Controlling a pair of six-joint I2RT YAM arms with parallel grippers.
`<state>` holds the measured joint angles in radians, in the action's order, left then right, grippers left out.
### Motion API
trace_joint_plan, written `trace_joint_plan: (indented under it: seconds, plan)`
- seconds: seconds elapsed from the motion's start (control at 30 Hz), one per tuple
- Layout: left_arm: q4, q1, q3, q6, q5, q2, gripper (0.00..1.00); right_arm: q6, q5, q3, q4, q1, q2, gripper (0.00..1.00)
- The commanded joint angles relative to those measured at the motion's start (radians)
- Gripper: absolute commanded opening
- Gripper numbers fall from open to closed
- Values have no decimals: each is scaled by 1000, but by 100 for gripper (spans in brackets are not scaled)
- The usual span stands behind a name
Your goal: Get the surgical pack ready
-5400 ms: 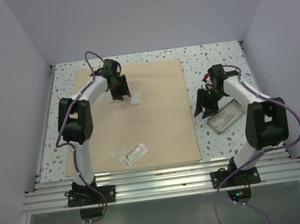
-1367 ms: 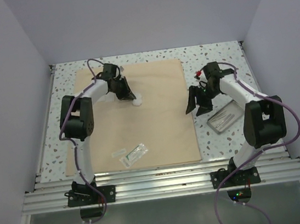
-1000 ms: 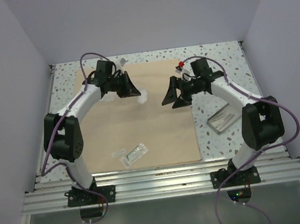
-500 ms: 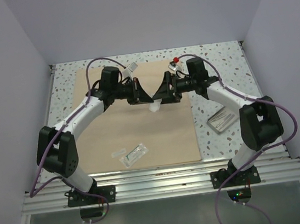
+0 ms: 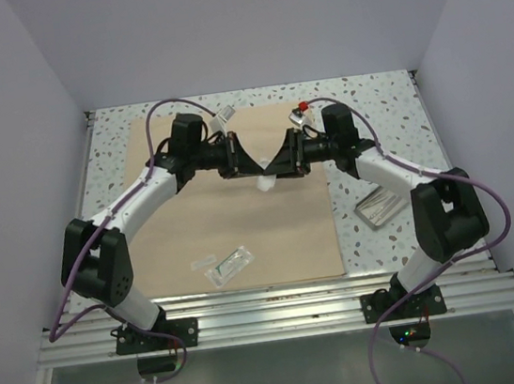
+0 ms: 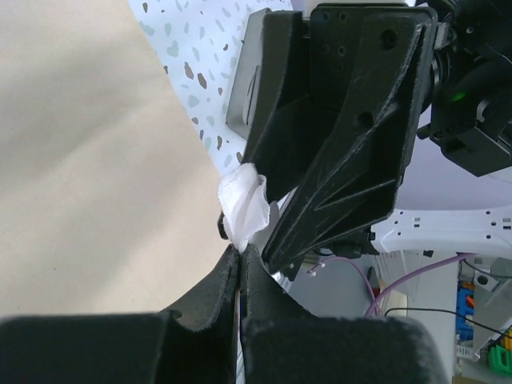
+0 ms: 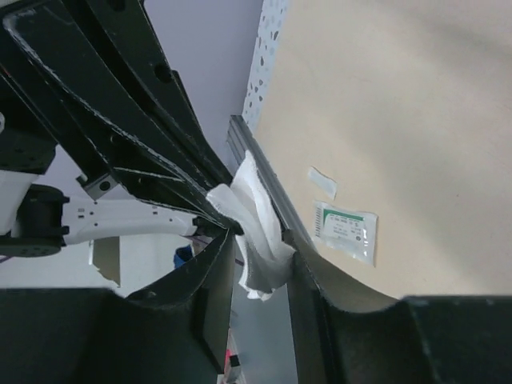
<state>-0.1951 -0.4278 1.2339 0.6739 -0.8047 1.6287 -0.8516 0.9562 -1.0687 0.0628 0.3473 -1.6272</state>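
Note:
The surgical pack [image 5: 233,224] lies as a big flat tan cloth sheet across the table's middle, also visible in the left wrist view [image 6: 80,160] and the right wrist view [image 7: 416,120]. Above its far right part the two grippers meet tip to tip. My left gripper [image 5: 256,171] is shut on a small wad of white gauze [image 6: 246,204], pinching its lower end at the fingertips [image 6: 240,250]. My right gripper [image 5: 278,168] is closing around the same gauze [image 7: 256,232], which fills the narrow gap between its fingers. From above, the gauze [image 5: 264,183] hangs just below the joined tips.
A small shiny metal tray [image 5: 383,202] sits on the speckled table right of the cloth. A clear plastic pouch [image 5: 230,264] and a small strip [image 5: 204,261] lie on the cloth's near part. Walls enclose the table on three sides.
The right gripper has closed in on the gauze held by the left gripper, its fingers narrowing sharply. Both arms have stayed nearly still over the last half second.

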Motion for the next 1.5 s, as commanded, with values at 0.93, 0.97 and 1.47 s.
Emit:
trace_joint_plan:
  seconds: [0.93, 0.97, 1.47]
  plan:
    - [-382, 144, 42, -255, 346, -21, 63, 378, -300, 128, -641, -737, 193, 0]
    - [-383, 144, 33, -257, 349, -24, 63, 382, -301, 133, -640, -758, 179, 0]
    - [-376, 170, 15, -263, 300, -17, 63, 523, -270, 81, -600, -915, -62, 0]
